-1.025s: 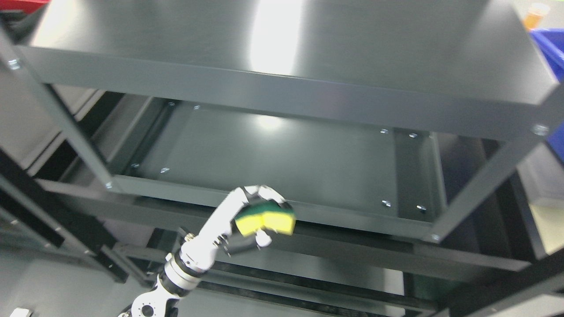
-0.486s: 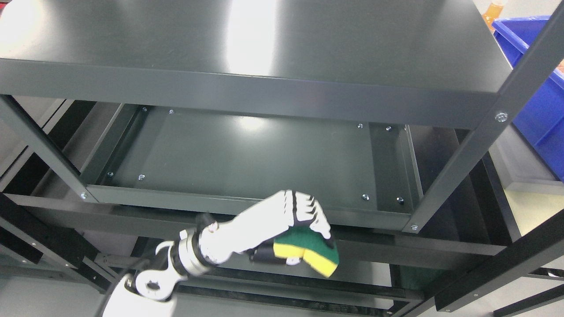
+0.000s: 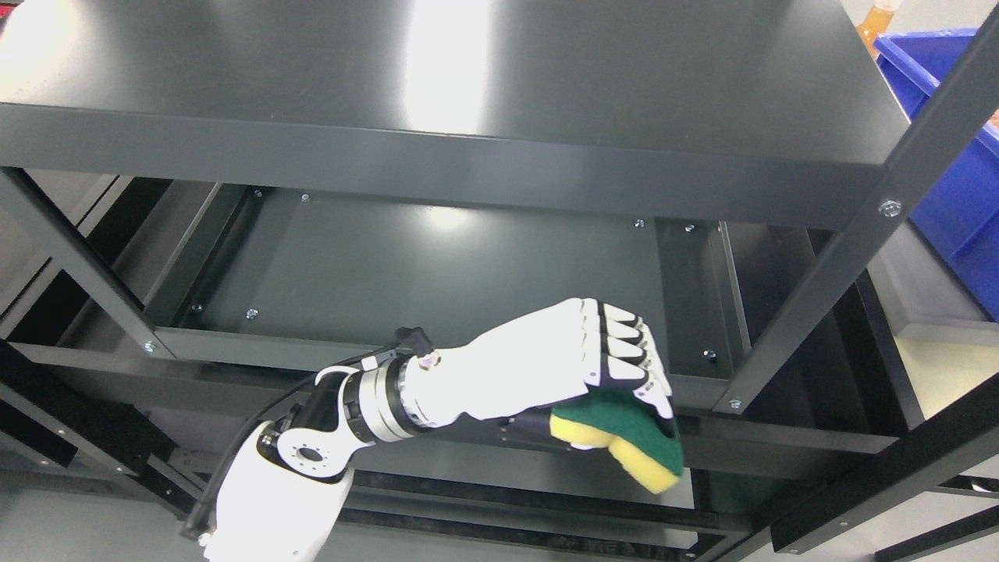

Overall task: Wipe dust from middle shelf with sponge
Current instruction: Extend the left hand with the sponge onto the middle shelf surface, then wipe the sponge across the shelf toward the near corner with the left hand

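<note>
My left hand (image 3: 616, 390), white with dark finger joints, reaches in from the lower left and is shut on a yellow-and-green sponge (image 3: 628, 441). The sponge is squeezed and bent, green side up under my fingers (image 3: 624, 359), yellow foam showing below. Hand and sponge hover at the front right of the middle shelf (image 3: 437, 265), over its front rim (image 3: 312, 353). I cannot tell whether the sponge touches the rim. The dark metal shelf panel lies bare behind the hand. My right arm does not show.
The top shelf (image 3: 484, 70) overhangs the middle one. Slanted uprights stand at front left (image 3: 74, 261) and front right (image 3: 843, 254). A blue bin (image 3: 960, 148) sits at the right beyond the rack. Lower rails (image 3: 780, 445) run beneath the hand.
My left hand has moved up and to the right with the sponge, from below the front rim to level with it. A second ago the camera view also shifted.
</note>
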Controlling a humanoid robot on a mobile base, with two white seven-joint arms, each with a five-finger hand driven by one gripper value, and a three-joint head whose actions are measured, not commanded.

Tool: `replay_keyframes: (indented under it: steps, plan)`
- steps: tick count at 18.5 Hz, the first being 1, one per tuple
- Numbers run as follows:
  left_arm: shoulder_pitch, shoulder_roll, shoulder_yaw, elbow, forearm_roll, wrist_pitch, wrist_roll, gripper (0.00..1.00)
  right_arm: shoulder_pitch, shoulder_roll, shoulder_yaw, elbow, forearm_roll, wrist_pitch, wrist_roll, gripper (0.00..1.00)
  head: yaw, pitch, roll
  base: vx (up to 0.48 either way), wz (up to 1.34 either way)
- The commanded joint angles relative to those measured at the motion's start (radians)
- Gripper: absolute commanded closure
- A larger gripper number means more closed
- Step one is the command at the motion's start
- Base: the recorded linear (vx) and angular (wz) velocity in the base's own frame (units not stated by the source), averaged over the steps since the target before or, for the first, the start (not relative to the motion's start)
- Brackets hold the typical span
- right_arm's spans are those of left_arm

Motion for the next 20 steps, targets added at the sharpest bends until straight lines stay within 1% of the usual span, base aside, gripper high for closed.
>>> replay_keyframes:
  steps: [1, 5, 8, 13, 20]
  plan:
    - [-0.080, -0.021, -0.099, -0.028, -0.005, 0.002, 0.088, 1.00, 0.000, -0.017, -0.001, -0.017, 0.000, 0.001, -0.002, 0.00, 0.0000, 0.000, 0.000, 0.000, 0.00]
    - [-0.189, -0.021, -0.087, -0.028, -0.005, 0.002, 0.143, 1.00, 0.000, -0.017, -0.001, -0.017, 0.000, 0.001, -0.002, 0.00, 0.0000, 0.000, 0.000, 0.000, 0.00]
    - [-0.266, -0.021, -0.053, -0.028, -0.005, 0.002, 0.154, 1.00, 0.000, -0.017, -0.001, -0.017, 0.000, 0.001, -0.002, 0.00, 0.0000, 0.000, 0.000, 0.000, 0.00]
    - [-0.286, -0.021, -0.079, -0.028, -0.005, 0.002, 0.153, 1.00, 0.000, -0.017, -0.001, -0.017, 0.000, 0.001, -0.002, 0.00, 0.0001, 0.000, 0.000, 0.000, 0.00]
    - [-0.300, -0.021, 0.015, -0.028, 0.021, 0.002, 0.150, 1.00, 0.000, -0.017, 0.001, -0.017, 0.000, 0.001, -0.002, 0.00, 0.0001, 0.000, 0.000, 0.000, 0.00]
